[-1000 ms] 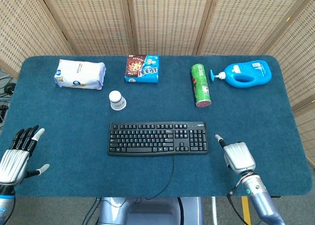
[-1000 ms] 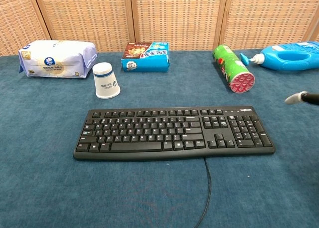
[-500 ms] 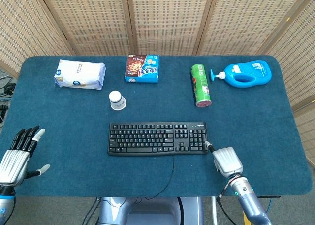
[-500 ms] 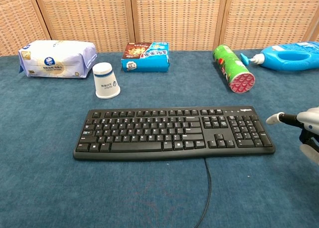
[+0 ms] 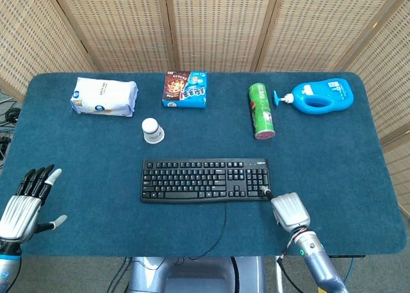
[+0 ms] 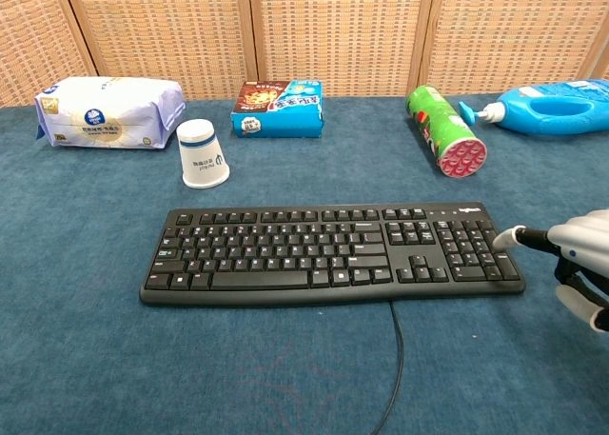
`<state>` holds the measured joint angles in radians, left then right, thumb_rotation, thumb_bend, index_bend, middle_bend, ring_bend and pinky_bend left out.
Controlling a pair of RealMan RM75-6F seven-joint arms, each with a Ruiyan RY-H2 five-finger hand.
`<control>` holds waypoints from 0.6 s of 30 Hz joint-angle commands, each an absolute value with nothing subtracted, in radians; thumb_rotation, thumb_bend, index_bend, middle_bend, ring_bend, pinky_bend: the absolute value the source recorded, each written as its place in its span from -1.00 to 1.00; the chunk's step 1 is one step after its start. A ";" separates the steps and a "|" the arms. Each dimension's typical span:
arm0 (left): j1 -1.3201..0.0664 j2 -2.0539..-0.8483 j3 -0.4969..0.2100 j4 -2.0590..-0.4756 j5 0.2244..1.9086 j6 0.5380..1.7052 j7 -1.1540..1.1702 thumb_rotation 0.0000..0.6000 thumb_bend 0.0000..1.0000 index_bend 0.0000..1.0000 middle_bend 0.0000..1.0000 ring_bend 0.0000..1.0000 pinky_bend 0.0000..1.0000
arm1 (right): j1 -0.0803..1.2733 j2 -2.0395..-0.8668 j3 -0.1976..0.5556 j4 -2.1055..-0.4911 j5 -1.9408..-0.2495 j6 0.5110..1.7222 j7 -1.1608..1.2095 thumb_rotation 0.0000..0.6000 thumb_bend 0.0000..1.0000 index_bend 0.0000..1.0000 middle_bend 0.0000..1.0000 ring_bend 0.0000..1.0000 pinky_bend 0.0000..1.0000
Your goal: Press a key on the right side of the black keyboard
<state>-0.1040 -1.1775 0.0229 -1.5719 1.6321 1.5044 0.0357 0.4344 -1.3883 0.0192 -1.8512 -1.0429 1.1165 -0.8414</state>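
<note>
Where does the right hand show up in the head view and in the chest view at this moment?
Head view: the right hand is low, right of centre, one extended finger at the keyboard's near right corner.
Chest view: the right hand is at the right edge, mid-height, partly cut off.
Shared landmark: the keyboard's right end, by the number pad.

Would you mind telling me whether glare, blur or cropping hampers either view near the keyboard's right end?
Head view: even light, no glare, keyboard sharp, right hand whole, left hand near the frame edge. Chest view: keys legible, soft shadows, but the right hand is cropped at the frame edge, only part showing.
</note>
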 commanded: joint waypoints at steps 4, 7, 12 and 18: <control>-0.104 -1.177 0.023 -1.572 1.631 1.504 0.034 1.00 -1.00 -1.00 -1.00 -1.00 -1.00 | 0.448 -1.400 0.014 -1.843 -1.029 1.119 -0.844 1.00 0.34 -0.78 0.49 0.41 0.08; -0.104 -1.177 0.024 -1.571 1.633 1.504 0.033 1.00 -1.00 -1.00 -1.00 -1.00 -1.00 | 0.456 -1.406 0.013 -1.839 -1.020 1.118 -0.845 1.00 0.34 -0.78 0.49 0.41 0.08; -0.106 -1.178 0.025 -1.570 1.632 1.501 0.034 1.00 -1.00 -1.00 -1.00 -1.00 -1.00 | 0.466 -1.411 0.013 -1.832 -1.009 1.117 -0.845 1.00 0.34 -0.77 0.49 0.41 0.08; -0.106 -1.177 0.025 -1.570 1.631 1.499 0.034 1.00 -1.00 -1.00 -1.00 -1.00 -1.00 | 0.480 -1.419 0.010 -1.821 -0.988 1.115 -0.845 1.00 0.34 -0.77 0.49 0.41 0.08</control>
<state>-0.1063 -1.1773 0.0245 -1.5704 1.6309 1.4993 0.0338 0.4791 -1.4184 0.0103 -1.8217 -0.9890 1.1153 -0.8461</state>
